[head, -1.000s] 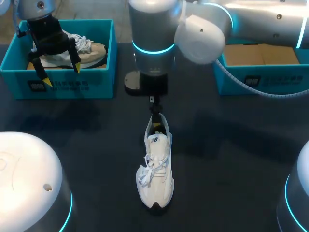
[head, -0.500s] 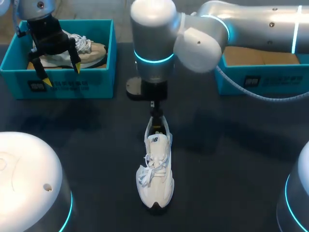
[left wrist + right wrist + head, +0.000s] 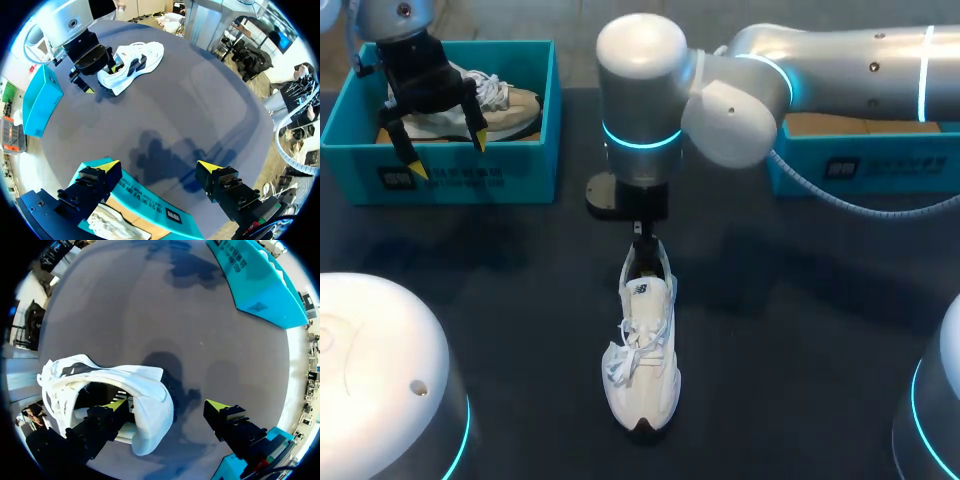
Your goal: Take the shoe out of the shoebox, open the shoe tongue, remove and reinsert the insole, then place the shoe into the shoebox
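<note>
A white lace-up shoe (image 3: 642, 350) lies on the dark table, toe toward the front edge. My right gripper (image 3: 643, 243) stands open at its heel. In the right wrist view one finger (image 3: 114, 407) is inside the shoe's opening and the other outside, with the white heel wall (image 3: 150, 412) between them, not clamped. My left gripper (image 3: 448, 155) hangs open over the left teal shoebox (image 3: 470, 180), which holds a second pale shoe (image 3: 505, 105). In the left wrist view that gripper (image 3: 160, 167) holds nothing, and the box rim (image 3: 150, 207) lies under it.
A second teal shoebox (image 3: 865, 165) with a brown cardboard floor stands at the back right, partly hidden by my right arm. The right arm's thick joint (image 3: 642, 90) looms over the table's middle back. Bare dark tabletop (image 3: 800, 330) flanks the shoe.
My right arm has shifted a little toward the table's front, bringing its gripper down onto the shoe's heel. The left arm and the shoe have not moved.
</note>
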